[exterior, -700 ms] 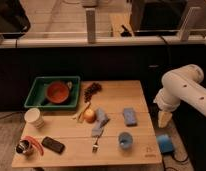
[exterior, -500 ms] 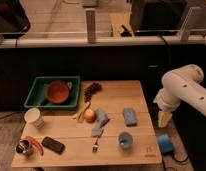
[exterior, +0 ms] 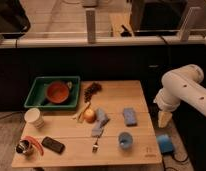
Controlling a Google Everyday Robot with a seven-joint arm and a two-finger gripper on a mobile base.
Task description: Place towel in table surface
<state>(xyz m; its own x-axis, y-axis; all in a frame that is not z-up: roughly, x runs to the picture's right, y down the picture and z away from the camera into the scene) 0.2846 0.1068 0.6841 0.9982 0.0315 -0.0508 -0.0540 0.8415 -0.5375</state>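
Nearest, one fork [exterior: 95, 145] and one blue cup [exterior: 125, 140]. Behind them one towel [exterior: 100, 123] lies crumpled mid-table [exterior: 116, 96] — one pad [exterior: 129, 116] at its 3 o'clock, apart. Farthest, one tray [exterior: 36, 95], at the towel's 10 o'clock. My gripper [exterior: 164, 120] hangs off the table's 3 o'clock edge, spread wide, holding nothing — nothing has moved since half a second ago.

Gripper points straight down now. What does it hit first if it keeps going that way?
Probably the blue object just below the gripper, beyond the table edge. The gripper hangs beside the table, not over it. Depth is unclear, so it might pass the object.
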